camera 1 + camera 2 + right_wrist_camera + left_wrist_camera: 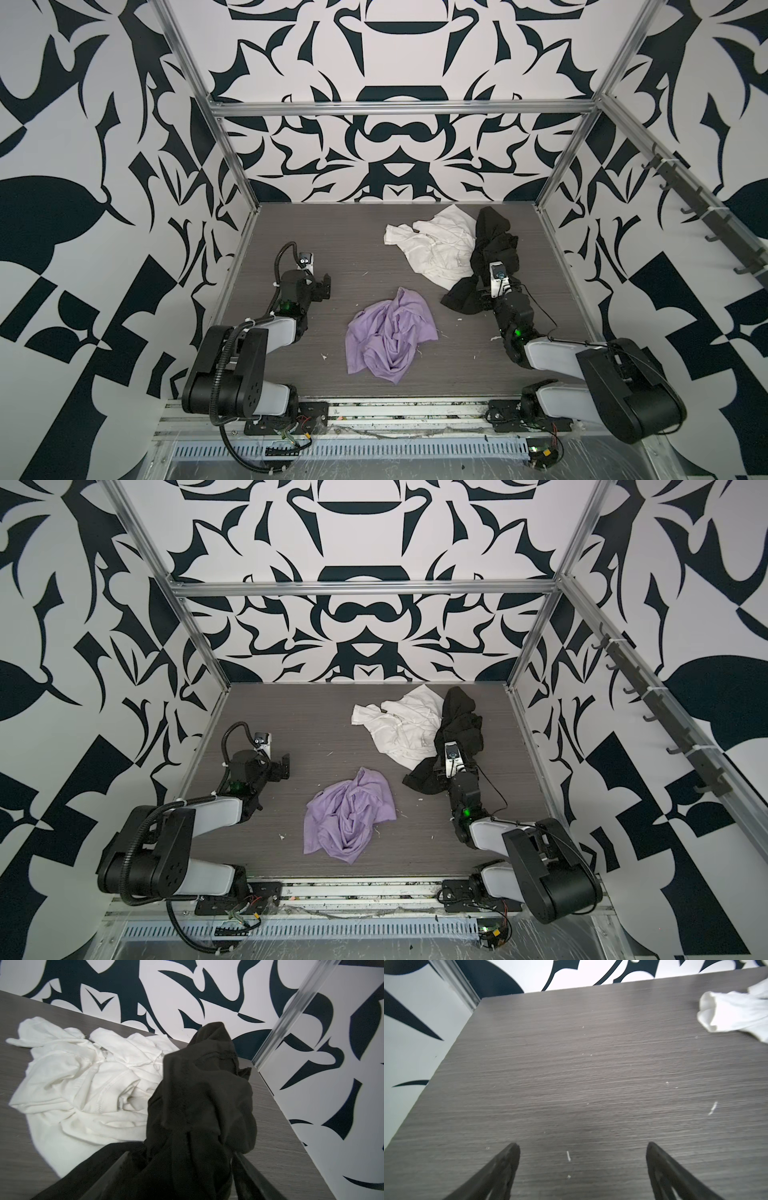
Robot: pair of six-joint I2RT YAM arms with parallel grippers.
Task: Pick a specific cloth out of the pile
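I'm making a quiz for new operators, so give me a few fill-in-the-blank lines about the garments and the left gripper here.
1. The cloth lying alone is ____ in colour.
2. The black garment partly covers a ____ one.
3. The left gripper has its jaws ____.
Missing words: lilac; white; open.

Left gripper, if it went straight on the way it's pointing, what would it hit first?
Probably the bare table: the open left gripper angles down at plain wood. The white garment lies off to one side.
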